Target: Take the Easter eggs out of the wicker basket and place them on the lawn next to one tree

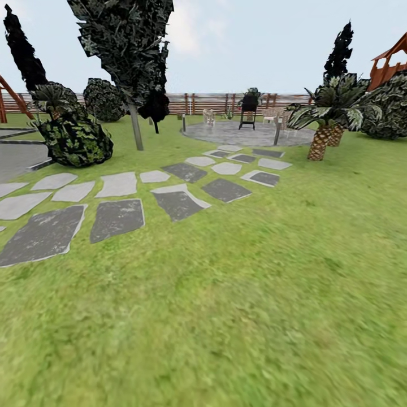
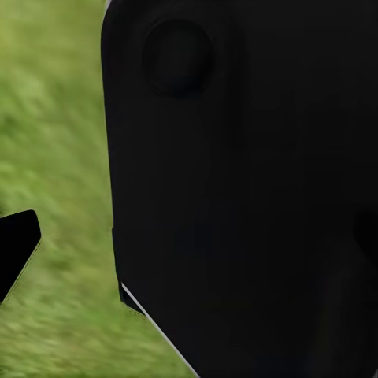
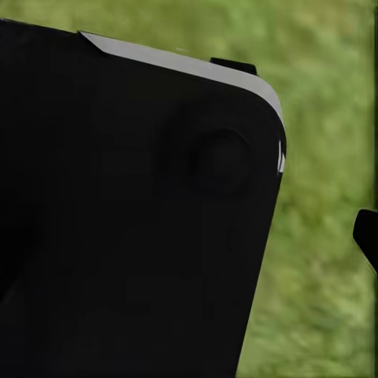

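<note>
A: Nearest ground?
B: Lawn (image 1: 271, 316), mottled green, wide across the near half and running far to the fence.

A: Next out?
B: Stepping stones (image 1: 118, 217), grey slabs, curving from near left toward the far middle. Dark slabs mixed with pale ones. Edge of a grey paved strip (image 1: 17, 161) at far left.

A: Middle distance, left?
B: Round dark bush (image 1: 76, 138) beside the stones. Just right of it, tree (image 1: 135, 127), straight pale trunk, angular green-speckled foliage overhead. Thin-trunked black-leaved tree (image 1: 155, 107) just behind.

A: Middle distance, right?
B: Short palm (image 1: 322, 135), scaly trunk, standing on grass beside the round patio (image 1: 237, 134).

A: On the patio?
B: Black grill (image 1: 249, 110), pale chairs (image 1: 209, 117) to either side, too small for detail.

A: Farthest?
B: Brown slatted fence (image 1: 209, 103) across the back, tall dark trees at both ends, red wooden frame (image 1: 387, 62) at far right, cloudy sky.

A: Eggs, basket?
B: Whereabouts impossible to tell from here.

A: Claws?
B: Left wrist view: large black housing (image 2: 244, 197) up close, blurred grass behind, small black tip (image 2: 16, 248) at the edge. Right wrist view: likewise, black housing (image 3: 134, 220) with pale rim, dark tip (image 3: 367, 236) at the edge. Spread of either claw: cannot tell.
</note>
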